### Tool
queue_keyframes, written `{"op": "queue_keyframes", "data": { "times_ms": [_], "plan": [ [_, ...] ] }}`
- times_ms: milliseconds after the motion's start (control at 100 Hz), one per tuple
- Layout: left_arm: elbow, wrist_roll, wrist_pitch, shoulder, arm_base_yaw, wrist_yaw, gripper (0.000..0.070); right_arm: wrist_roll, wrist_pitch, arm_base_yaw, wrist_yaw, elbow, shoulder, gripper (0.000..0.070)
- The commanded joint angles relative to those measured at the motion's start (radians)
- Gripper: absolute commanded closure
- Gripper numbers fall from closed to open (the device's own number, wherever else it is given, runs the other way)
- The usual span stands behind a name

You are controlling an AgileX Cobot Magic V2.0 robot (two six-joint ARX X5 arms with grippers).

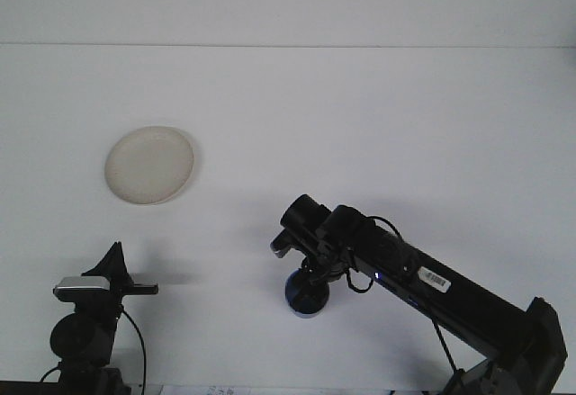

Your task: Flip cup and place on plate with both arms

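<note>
So, only the front view to go on here. The tabletop (378,116) is plain white and takes up nearly the whole shot, with its far edge running straight across the top.

The plate (149,165) is a pale, round, shallow thing sitting flat on the left half of the tabletop, roughly midway between the far edge and the near edge. Nothing is on it or touching it.

The right arm (432,282) comes in from the near right corner and stretches diagonally toward the middle of the near part of the tabletop. There's a white barcode sticker on its upper side. The right gripper (310,278) points down at the end of it, right on top of the blue cup (304,298). The cup shows as a dark blue round shape with a lighter rim at the bottom, down on the tabletop near the middle of the near edge, well apart from the plate. The gripper's body covers the top of the cup, so I honestly cannot tell whether it's clamped on the cup or just sitting over it.

The left gripper (115,260) is by the near left corner, pointing up and away, just in front of the plate but not touching it. It's closed, with nothing in it.
</note>
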Motion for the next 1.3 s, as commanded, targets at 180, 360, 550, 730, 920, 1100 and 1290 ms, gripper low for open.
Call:
{"op": "queue_keyframes", "data": {
  "times_ms": [180,360,550,730,920,1100,1290],
  "plan": [
    [-0.019,0.001,0.014,-0.002,0.002,0.002,0.0685,-0.050,0.012,-0.017,0.001,0.057,-0.040,0.0295],
    [-0.019,0.001,0.013,-0.002,0.002,0.002,0.0685,-0.051,0.047,-0.061,0.003,0.061,-0.228,0.0295],
    [-0.019,0.001,0.013,-0.001,0.002,0.002,0.0685,-0.051,0.171,-0.084,0.037,-0.024,-0.545,0.0296],
    [-0.019,-0.002,0.041,-0.002,0.002,0.002,0.0685,-0.025,0.338,-0.084,0.098,-0.299,-0.901,0.0296],
    [-0.018,-0.179,0.041,-0.002,0.002,0.002,0.0685,-0.017,0.468,-0.084,0.098,-0.582,-1.231,0.0296],
    [-0.018,-0.306,0.040,-0.001,0.002,0.002,0.0685,0.029,0.486,-0.084,0.099,-0.691,-1.421,0.0296],
    [0.087,-0.443,-0.057,0.016,0.001,0.115,0.0685,0.027,0.484,-0.084,0.108,-0.698,-1.456,0.0296]
  ]
}}
